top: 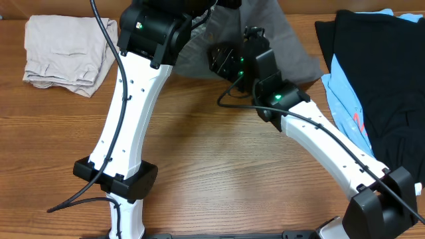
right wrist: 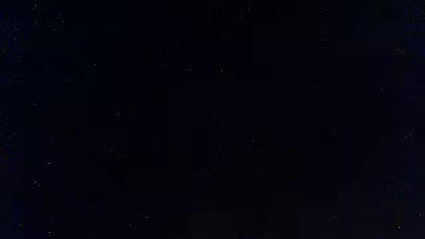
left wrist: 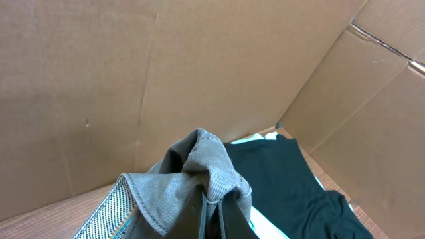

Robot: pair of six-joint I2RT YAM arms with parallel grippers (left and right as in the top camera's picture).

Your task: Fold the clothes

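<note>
The grey shorts (top: 292, 46) hang from my left gripper above the table's far middle, partly under both arms. In the left wrist view a raised fold of the shorts (left wrist: 199, 166) with a stitched hem is pinched between the fingers of my left gripper (left wrist: 211, 202), which is shut on it. From above, that gripper is out of view, past the top edge. My right gripper (top: 226, 60) points left into the grey cloth, its fingertips hidden. The right wrist view is wholly dark, so how its jaws stand does not show.
A beige garment (top: 66, 53) lies crumpled at the far left. At the right edge, a black garment (top: 378, 73) sits on a light-blue one (top: 345, 99). A cardboard wall (left wrist: 199, 60) stands behind the wooden table (top: 212, 172).
</note>
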